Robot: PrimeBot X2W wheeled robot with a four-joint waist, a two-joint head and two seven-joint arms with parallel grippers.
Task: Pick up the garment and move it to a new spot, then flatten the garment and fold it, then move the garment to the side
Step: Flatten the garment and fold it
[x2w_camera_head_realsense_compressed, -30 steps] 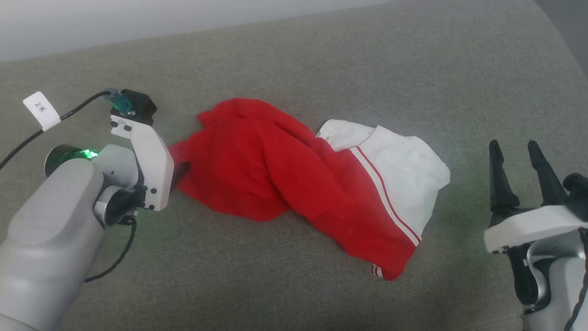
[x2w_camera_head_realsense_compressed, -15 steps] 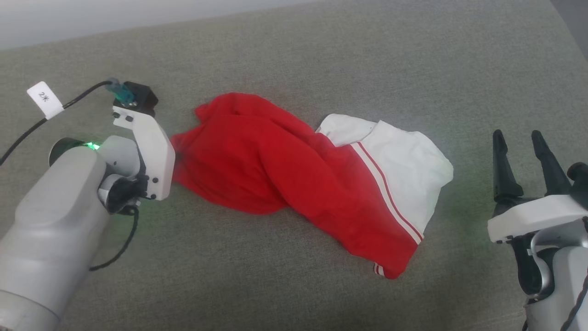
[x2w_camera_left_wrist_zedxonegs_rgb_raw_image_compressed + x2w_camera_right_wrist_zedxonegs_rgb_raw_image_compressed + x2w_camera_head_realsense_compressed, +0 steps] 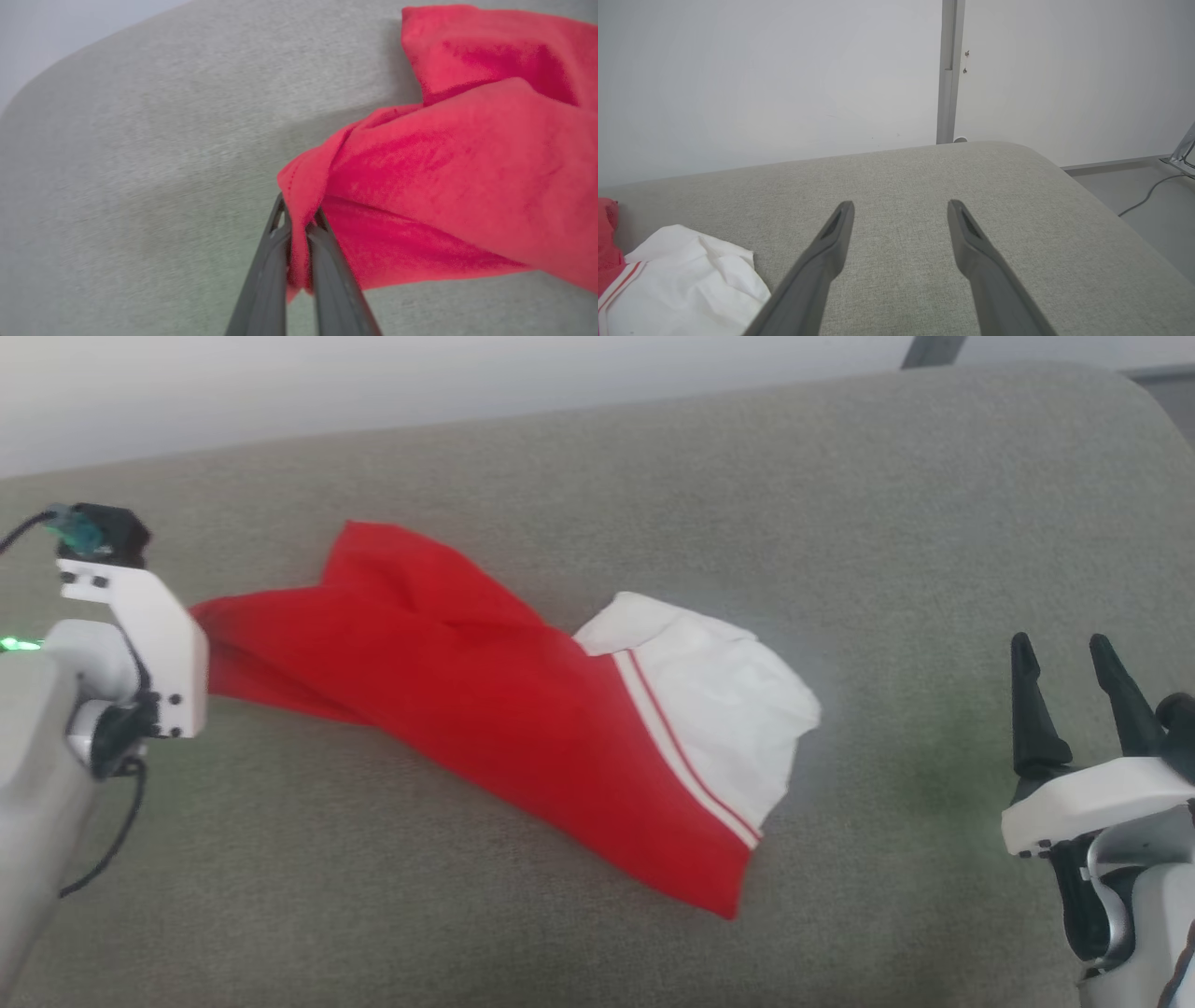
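The garment [image 3: 467, 709] is a red shirt with a white sleeve [image 3: 719, 700] and thin stripe trim. It lies stretched out on the grey cushion [image 3: 597, 467], its left end drawn into a taut point. My left gripper [image 3: 299, 217] is shut on that bunched red edge [image 3: 303, 186], with cloth pinched between the two fingers. In the head view the left arm's white wrist plate [image 3: 149, 635] hides the grip. My right gripper [image 3: 1061, 649] stands open at the lower right, apart from the shirt, nothing between its fingers [image 3: 901, 205]. The white sleeve [image 3: 682, 280] shows to its left.
The cushion's rounded right edge [image 3: 1111, 210] drops to a floor with a cable [image 3: 1148, 196]. A white wall with a grey post [image 3: 948, 70] stands behind. A black cable [image 3: 103, 849] hangs from my left arm.
My left gripper has shut on the shirt's left edge and pulled it leftward, and the crumpled cloth has stretched out. The head view has shifted a little. The right gripper stays open.
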